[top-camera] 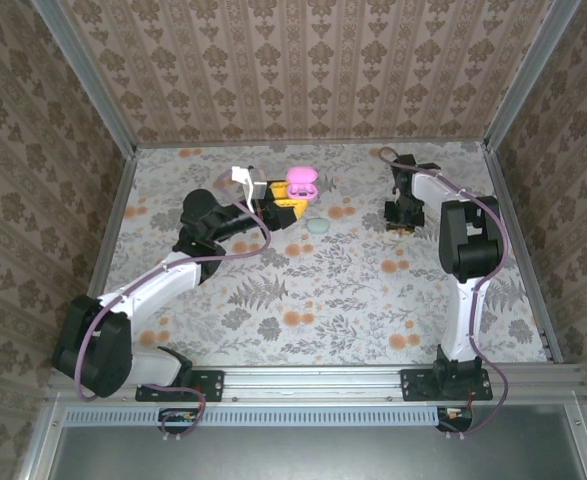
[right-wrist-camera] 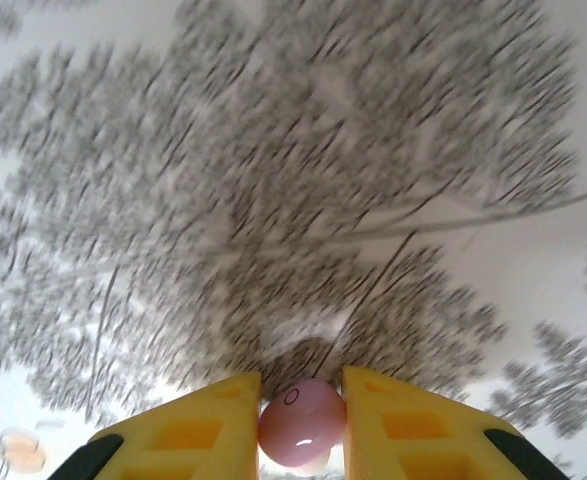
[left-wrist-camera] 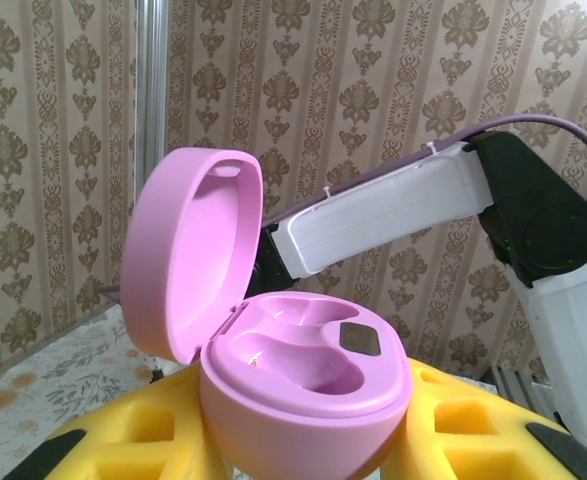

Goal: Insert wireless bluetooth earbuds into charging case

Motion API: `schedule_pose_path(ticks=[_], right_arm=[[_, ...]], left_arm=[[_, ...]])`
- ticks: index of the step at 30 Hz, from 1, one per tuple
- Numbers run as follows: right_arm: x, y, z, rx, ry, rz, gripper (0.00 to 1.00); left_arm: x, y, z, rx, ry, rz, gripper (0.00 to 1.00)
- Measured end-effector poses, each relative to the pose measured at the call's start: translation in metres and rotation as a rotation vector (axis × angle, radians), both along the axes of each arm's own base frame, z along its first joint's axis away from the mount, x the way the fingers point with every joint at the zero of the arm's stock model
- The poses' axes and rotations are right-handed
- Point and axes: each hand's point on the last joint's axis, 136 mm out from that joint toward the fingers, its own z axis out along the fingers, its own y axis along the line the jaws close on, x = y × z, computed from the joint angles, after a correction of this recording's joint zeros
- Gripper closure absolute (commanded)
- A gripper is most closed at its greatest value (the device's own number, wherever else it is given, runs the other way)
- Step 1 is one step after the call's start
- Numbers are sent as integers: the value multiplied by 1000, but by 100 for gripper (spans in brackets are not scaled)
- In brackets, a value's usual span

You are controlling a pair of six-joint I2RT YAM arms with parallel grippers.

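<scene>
A pink charging case sits between the yellow fingers of my left gripper, lid swung open to the left and both earbud wells empty. From above, the case and left gripper are at the back centre of the table. My right gripper is shut on a small pink earbud, held just above the floral tabletop. In the top view the right gripper points down at the back right. A pale green oval object lies on the table near the case.
The floral tablecloth covers the whole table, bounded by patterned walls and metal corner posts. The right arm's white link crosses behind the case in the left wrist view. Both arm bases sit at the near edge.
</scene>
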Motion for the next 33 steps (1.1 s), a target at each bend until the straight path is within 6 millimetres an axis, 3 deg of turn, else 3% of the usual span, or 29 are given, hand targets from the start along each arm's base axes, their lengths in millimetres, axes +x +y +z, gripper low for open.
schedule_pose_path(ticks=[7, 14, 17, 22, 30, 33], right_arm=[[-29, 52, 0, 24, 34, 196, 73], [-87, 143, -1, 9, 88, 581, 71], [-91, 147, 0, 4, 92, 615, 70], [-83, 136, 6, -9, 71, 602, 58], [-77, 128, 22, -49, 26, 547, 57], [-80, 127, 27, -43, 24, 474, 51]], left_arm=[[-1, 3, 0, 0, -7, 12, 74], [-3, 19, 6, -7, -39, 64, 74], [-5, 22, 10, -6, -54, 75, 74], [-6, 26, 11, 1, -66, 88, 74], [-8, 30, 12, 16, -76, 100, 74], [-8, 30, 11, 20, -73, 101, 74]])
